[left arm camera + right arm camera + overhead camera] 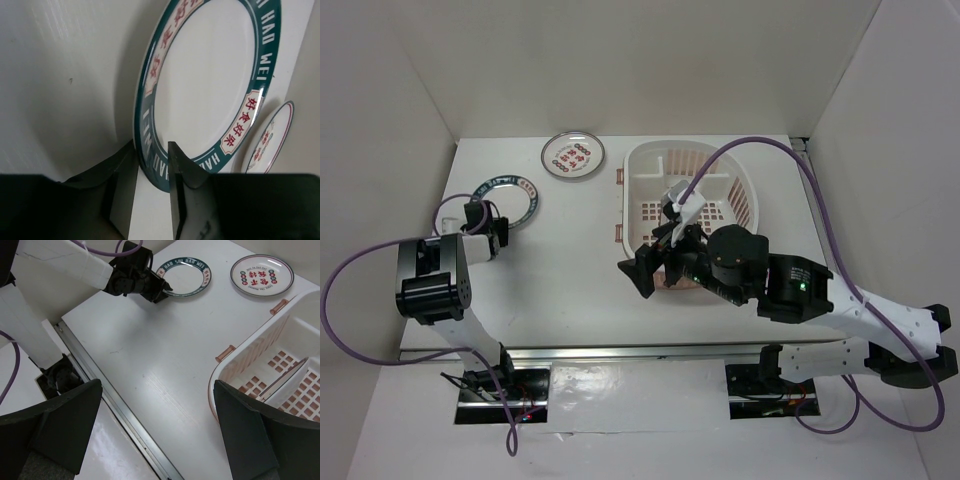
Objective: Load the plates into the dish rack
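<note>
Nearest me, my right gripper (660,268) hangs above the table (570,300) at the near left end of the rack (750,190), its jaws spread wide with nothing between them; in its own wrist view the two dark fingers (60,425) stand far apart at the bottom corners, and the rack's slotted wall and grid floor fill the right side. Inside the rack a white piece with a grey edge (677,198) stands tilted, partly under the purple cable (760,145); I cannot tell whether it is a plate or part of the rack. Over on the left and a little farther out, my left gripper (152,147) reaches to the near rim of the teal plate (508,197), which lies flat on the table well apart from the rack. In the left wrist view one finger (122,167) sits outside that rim and the other over the teal band, so the jaws straddle the edge at a narrow gap, but I cannot tell whether they press on it yet. Farthest out, near the back wall and just left of the rack's far corner, the red plate (573,155) lies flat and untouched, apart from the teal plate.
</note>
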`<state>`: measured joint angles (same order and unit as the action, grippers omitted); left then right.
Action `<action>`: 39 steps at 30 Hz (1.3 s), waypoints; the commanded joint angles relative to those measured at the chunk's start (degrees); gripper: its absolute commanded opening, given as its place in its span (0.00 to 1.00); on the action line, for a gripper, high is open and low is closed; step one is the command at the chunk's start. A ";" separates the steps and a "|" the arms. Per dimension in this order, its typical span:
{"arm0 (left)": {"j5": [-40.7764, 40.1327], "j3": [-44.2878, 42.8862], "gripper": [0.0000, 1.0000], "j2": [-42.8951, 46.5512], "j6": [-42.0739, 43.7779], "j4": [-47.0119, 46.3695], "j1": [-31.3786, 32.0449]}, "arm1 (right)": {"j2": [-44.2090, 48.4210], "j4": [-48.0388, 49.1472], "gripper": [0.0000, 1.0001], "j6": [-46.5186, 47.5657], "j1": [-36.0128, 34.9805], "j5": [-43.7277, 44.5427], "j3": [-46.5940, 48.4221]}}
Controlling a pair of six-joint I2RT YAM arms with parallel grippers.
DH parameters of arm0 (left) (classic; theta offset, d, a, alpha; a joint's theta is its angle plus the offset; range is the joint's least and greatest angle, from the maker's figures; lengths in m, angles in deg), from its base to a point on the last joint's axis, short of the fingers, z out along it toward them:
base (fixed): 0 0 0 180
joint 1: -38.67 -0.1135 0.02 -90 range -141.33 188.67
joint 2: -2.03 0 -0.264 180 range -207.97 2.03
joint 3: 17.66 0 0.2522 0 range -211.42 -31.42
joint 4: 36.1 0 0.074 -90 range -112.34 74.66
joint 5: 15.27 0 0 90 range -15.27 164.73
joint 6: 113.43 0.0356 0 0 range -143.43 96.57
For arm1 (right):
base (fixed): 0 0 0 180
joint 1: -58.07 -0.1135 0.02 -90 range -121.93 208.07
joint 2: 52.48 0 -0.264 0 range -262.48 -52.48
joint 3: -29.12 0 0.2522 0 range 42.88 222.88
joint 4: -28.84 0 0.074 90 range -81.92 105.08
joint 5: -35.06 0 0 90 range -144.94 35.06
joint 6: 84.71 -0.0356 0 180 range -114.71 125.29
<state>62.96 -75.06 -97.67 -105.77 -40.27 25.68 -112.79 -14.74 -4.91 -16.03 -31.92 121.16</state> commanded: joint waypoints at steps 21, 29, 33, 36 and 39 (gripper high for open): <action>2.81 -8.83 0.00 -1.30 5.35 18.27 -1.86 | -0.41 3.19 0.99 0.97 -0.43 2.11 0.20; 1.22 -4.71 0.00 22.86 16.77 15.30 0.07 | -4.72 6.36 0.99 3.78 1.59 3.61 -0.41; 5.34 -4.00 0.00 32.53 23.01 16.44 0.07 | -6.04 10.57 0.99 4.48 8.16 -2.88 -0.41; 13.41 -1.11 0.00 41.14 25.48 16.18 0.07 | -9.45 12.07 0.99 5.62 15.44 -12.27 3.79; 21.22 1.53 0.00 49.91 27.58 17.41 0.07 | -12.27 12.07 0.99 7.20 22.22 -16.68 10.38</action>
<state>73.75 -75.04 -54.44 -82.45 -20.93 25.63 -123.76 -7.90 -0.32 0.95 -41.14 124.85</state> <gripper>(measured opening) 0.207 0.991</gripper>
